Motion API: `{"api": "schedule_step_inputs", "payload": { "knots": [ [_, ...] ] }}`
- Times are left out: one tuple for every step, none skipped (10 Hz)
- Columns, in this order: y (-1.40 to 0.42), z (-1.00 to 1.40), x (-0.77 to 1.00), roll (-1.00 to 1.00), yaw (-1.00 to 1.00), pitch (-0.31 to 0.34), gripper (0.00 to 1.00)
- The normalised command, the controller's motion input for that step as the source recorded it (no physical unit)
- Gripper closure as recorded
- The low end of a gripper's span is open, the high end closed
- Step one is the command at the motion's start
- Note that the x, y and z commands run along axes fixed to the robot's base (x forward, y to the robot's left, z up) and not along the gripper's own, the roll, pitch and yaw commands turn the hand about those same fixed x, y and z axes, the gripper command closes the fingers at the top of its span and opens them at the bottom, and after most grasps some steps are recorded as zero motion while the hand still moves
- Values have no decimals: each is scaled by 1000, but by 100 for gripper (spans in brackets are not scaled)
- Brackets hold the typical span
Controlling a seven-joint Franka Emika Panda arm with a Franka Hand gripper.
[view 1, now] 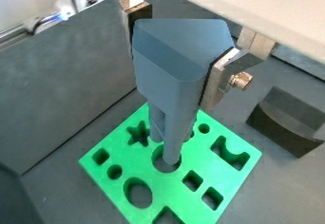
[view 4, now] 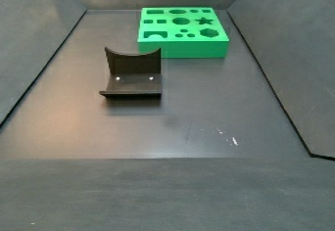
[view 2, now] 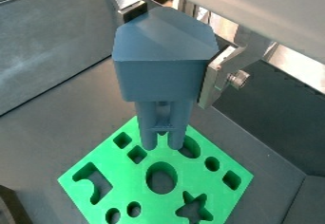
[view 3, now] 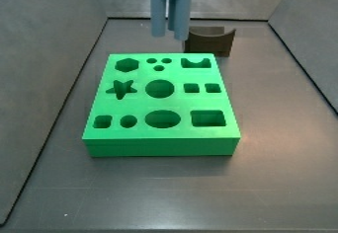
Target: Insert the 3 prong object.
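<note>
My gripper (view 1: 178, 57) is shut on the slate-blue 3 prong object (view 1: 172, 76), gripping its blocky top between the silver fingers (view 1: 223, 71). It shows from opposite sides in the two wrist views (view 2: 162, 62). The thin prongs (view 2: 159, 133) point down over the green block with shaped holes (view 1: 222, 185), near its small round holes. In a side view the object (view 3: 169, 10) hangs above the far edge of the green block (view 3: 158, 99), its prong tips apart from the top. The gripper itself is above that frame's edge. Another side view shows only the green block (view 4: 183, 31) and a dark brown block.
A dark brown block with a curved notch (view 4: 131, 75) stands on the dark floor, beside the green block (view 3: 211, 41) (view 1: 286, 119). Grey walls (view 3: 53, 69) slope up around the floor on all sides.
</note>
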Motion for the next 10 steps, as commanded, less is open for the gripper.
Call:
{"api": "schedule_step_inputs", "payload": {
  "knots": [
    [574, -511, 74, 0, -483, 7, 100],
    [780, -517, 0, 0, -257, 0, 100],
    [960, -566, 0, 0, -51, 0, 100],
    [997, -689, 0, 14, -17, -26, 100],
    [646, -754, 177, 49, -334, 0, 100],
    [0, -589, 211, 44, -974, 0, 100],
    [0, -586, 206, 76, -963, 0, 100],
    [26, -549, 166, 76, -943, 0, 100],
    [86, -377, 0, 46, -943, 0, 100],
    [0, -243, -71, 70, -989, 0, 100]
  ]
}}
